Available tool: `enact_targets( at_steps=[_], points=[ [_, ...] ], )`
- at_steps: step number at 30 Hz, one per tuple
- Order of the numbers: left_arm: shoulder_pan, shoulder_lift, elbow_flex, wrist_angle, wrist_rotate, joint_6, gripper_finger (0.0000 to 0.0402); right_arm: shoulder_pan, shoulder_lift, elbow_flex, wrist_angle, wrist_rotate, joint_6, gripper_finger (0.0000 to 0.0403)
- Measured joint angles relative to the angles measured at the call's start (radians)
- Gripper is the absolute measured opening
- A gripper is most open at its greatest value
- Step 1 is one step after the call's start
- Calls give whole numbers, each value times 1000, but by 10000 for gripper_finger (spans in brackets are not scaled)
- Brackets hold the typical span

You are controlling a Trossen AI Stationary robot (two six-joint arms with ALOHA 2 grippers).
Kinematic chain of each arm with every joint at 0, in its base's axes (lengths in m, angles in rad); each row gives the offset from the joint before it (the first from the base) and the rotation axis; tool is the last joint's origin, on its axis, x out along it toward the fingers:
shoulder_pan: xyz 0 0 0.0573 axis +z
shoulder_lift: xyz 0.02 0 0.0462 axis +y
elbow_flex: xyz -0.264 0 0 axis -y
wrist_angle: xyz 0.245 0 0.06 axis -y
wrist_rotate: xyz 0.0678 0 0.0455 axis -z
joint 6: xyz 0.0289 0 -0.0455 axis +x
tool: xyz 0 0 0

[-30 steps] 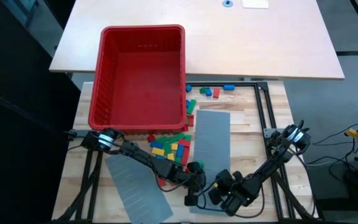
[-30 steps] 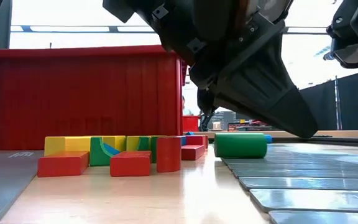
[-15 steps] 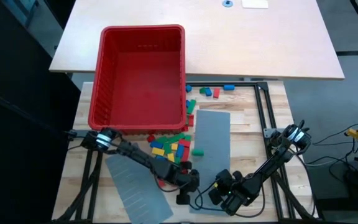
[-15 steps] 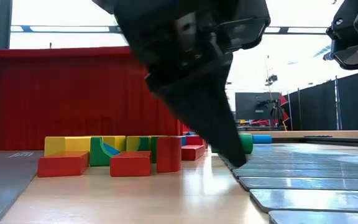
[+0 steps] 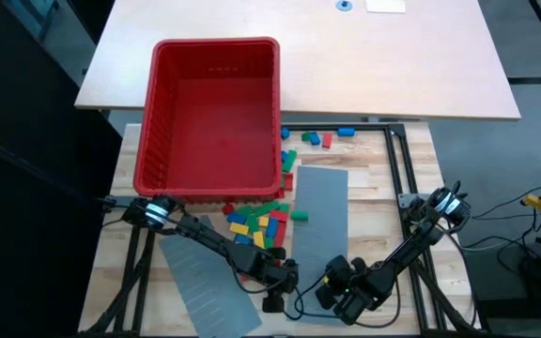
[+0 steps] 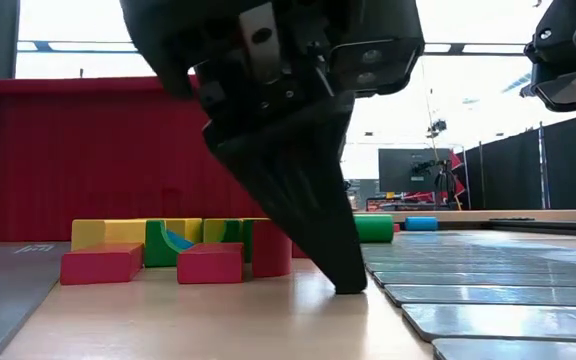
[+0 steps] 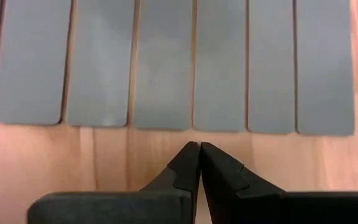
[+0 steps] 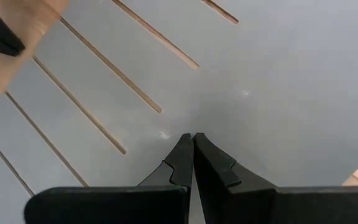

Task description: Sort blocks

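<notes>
Red, yellow, green and blue blocks [image 5: 259, 222] lie in a loose cluster on the wood just near of the red bin [image 5: 209, 113]; in the low view the same blocks [image 6: 168, 250] stand in a row. A green round block [image 5: 299, 215] lies alone on its side on the grey slotted panel [image 5: 319, 202]. A few more blocks [image 5: 319, 138] lie to the right of the bin. My left gripper [image 5: 271, 303] is shut, its tips [image 6: 348, 287] down at the wooden top near the panel's near left corner. My right gripper [image 8: 191, 135] is shut just above that panel's near end.
A second grey slotted panel [image 5: 205, 277] lies slanted at the near left. A black frame rail [image 5: 404, 178] runs along the right side of the wooden top. A pale table [image 5: 393, 66] stands beyond. Bare wood [image 5: 374, 207] lies between the panel and the rail.
The green round block has rolled over the grey panel toward the table's far edge, away from my left gripper. My left gripper has gone toward the near left and come down with its tips at the wood.
</notes>
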Motion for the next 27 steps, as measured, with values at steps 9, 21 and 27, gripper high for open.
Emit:
enact_targets(
  at_steps=[9,21,27],
  points=[
    [4,25,0,69,7,-50,89,0,0,-1,12,0,0,0],
    [18,30,-2,189,0,-71,172,0,2,-3,43,3,-8,0],
    [19,39,-2,201,-7,-52,173,-2,2,-3,54,8,-14,0]
  ],
)
